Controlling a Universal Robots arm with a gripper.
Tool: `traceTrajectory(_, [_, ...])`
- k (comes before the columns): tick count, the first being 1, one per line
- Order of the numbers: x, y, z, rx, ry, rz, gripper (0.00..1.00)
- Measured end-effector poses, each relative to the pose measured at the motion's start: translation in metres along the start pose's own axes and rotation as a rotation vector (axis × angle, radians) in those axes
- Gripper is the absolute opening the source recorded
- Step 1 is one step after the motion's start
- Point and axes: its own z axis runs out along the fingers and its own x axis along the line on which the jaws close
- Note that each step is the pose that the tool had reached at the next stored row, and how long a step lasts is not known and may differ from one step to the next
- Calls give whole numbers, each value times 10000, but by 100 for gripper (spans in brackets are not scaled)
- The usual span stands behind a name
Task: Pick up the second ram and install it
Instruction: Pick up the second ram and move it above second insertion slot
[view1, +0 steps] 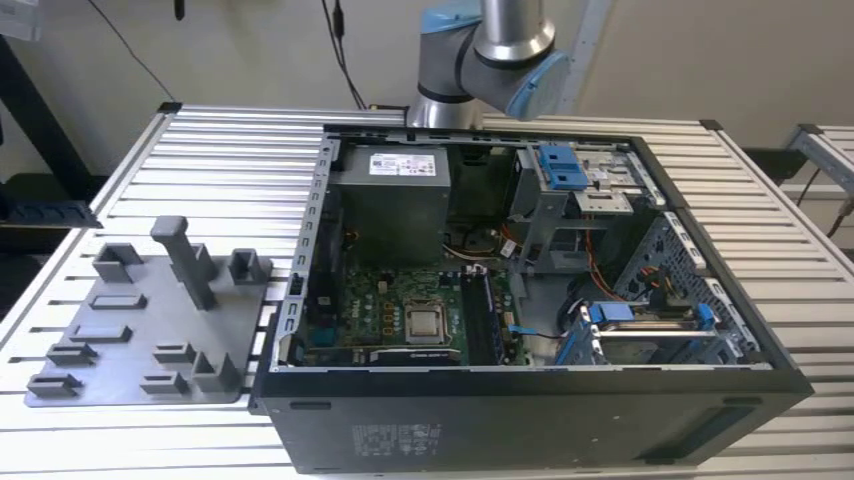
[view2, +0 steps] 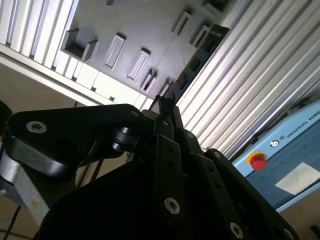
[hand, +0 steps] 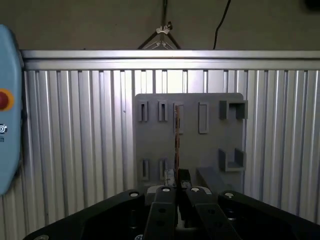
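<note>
Grey plastic fixture plate with upright posts is recorded at the exterior view's left, lying flat on the ribbed aluminium desk. Just beside it, toward the exterior view's right, an open computer case is laid on its side, with the green motherboard exposed inside. The robot arm is seen rising behind the far wall of the case. In the first wrist view the second ram is observed edge-on, clamped at one end in the pincer, whose black fingers are drawn narrow against the stick. The fixture plate is seen beyond it, apart from the pincer. In the second wrist view the same hold is noted: the ram runs out from the pincer across the plate's edge. A blue teach pendant with a red button is noted near the desk's edge.
</note>
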Motion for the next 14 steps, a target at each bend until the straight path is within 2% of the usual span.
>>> traceTrajectory(5, [-2,1,-66,1,-1,0,14])
traceTrajectory(11, [-2,0,-67,0,-1,-1,14])
traceTrajectory(14, [-3,-27,-67,-1,0,-1,14])
